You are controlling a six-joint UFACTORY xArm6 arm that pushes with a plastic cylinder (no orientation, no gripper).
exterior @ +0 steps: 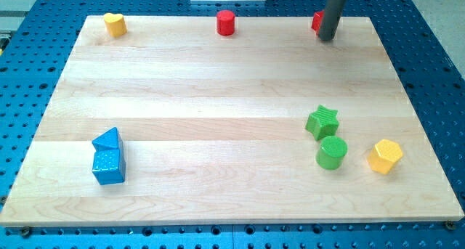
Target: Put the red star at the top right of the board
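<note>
My tip (327, 38) sat touching the red star (317, 21), mostly hidden behind the rod, at the surface's (218, 118) top edge. No hand here. Finishing nudge rightward looked due.

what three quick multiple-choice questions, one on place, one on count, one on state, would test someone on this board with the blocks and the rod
1. Where is my tip?
A. at the view's top right, touching a red block
B. beside the blue blocks
C. at the board's centre

2. How many green blocks are there?
A. one
B. two
C. three

3. How do the green star and green cylinder stand?
A. stacked
B. at opposite edges
C. close together, star above in the view

Answers:
1 A: the rod ends by the wooden board's top right, half hiding the red block, so its shape cannot be told.
2 B: only the star and the cylinder are green.
3 C: both rest on the board at the view's right.
</note>
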